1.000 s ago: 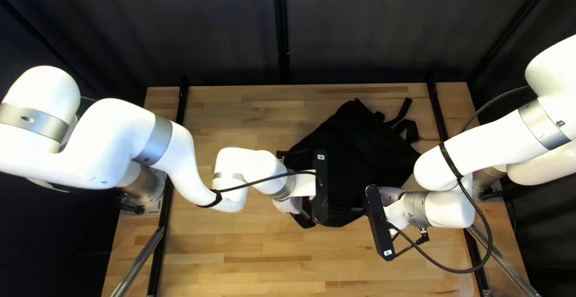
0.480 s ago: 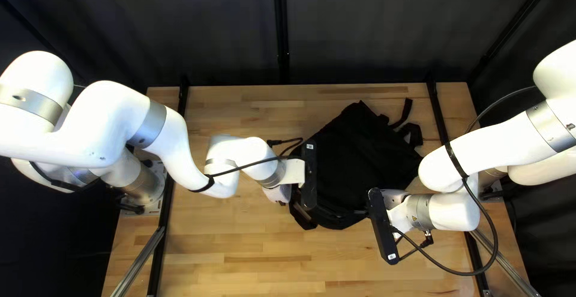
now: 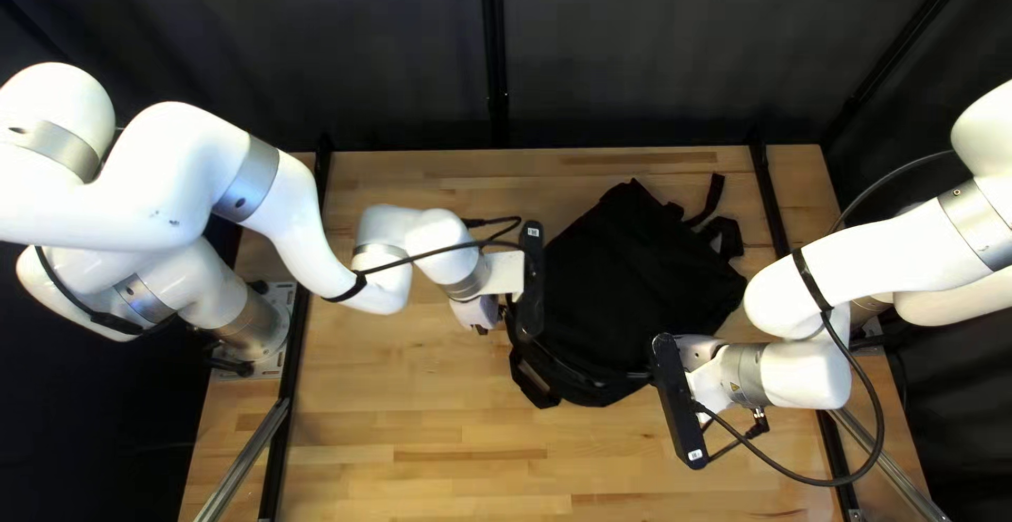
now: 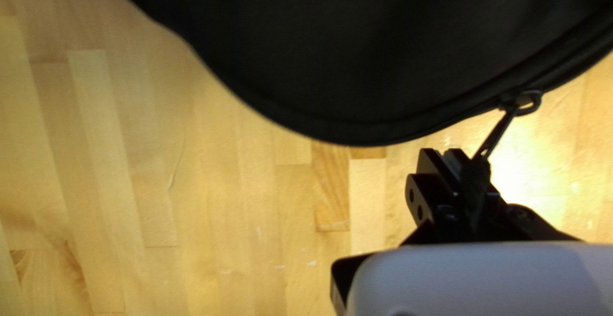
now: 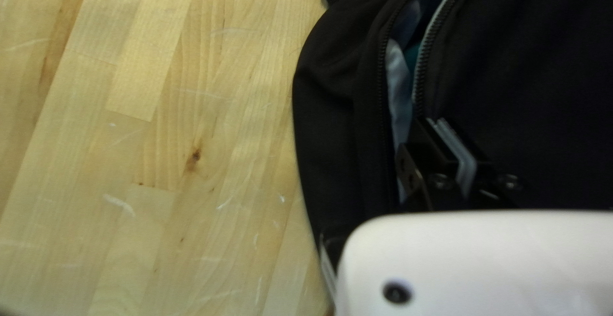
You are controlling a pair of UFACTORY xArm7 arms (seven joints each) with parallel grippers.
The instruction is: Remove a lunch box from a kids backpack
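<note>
Drawn back toward eleven o'clock since the earlier frame, the left arm (image 3: pixel 185 179) is now seen just off the near-left side of the backpack (image 3: pixel 643 290), while the right arm (image 3: pixel 875 264) has been shifted only slightly. With twelve set at the far edge of the surface (image 3: pixel 422 438) in the top left view, the backpack's long axis is laid roughly from seven to one o'clock; its bulk lies at three o'clock from the left wrist and near eleven from the right. In the left wrist view, the left gripper (image 4: pixel 458 156) appears clenched on the zipper pull (image 4: pixel 497 136), and the slider (image 4: pixel 523 101) is placed between one and two o'clock from the fingertips, with twelve taken as straight ahead. In the right wrist view, the right gripper (image 5: pixel 450 124) is closed against the backpack; whether any cloth is pinched cannot be told. From it, the opening (image 5: pixel 397 83) runs toward twelve o'clock, just beside the fingers, so the right is judged the nearer one for reaching in. The lunch box cannot be made out and is presumed to be inside; whether the teal patch (image 5: pixel 413 54) in the opening belongs to it is unclear. Unzipping seems to be under way, and a wider mouth is probably needed before anything is lifted out.
</note>
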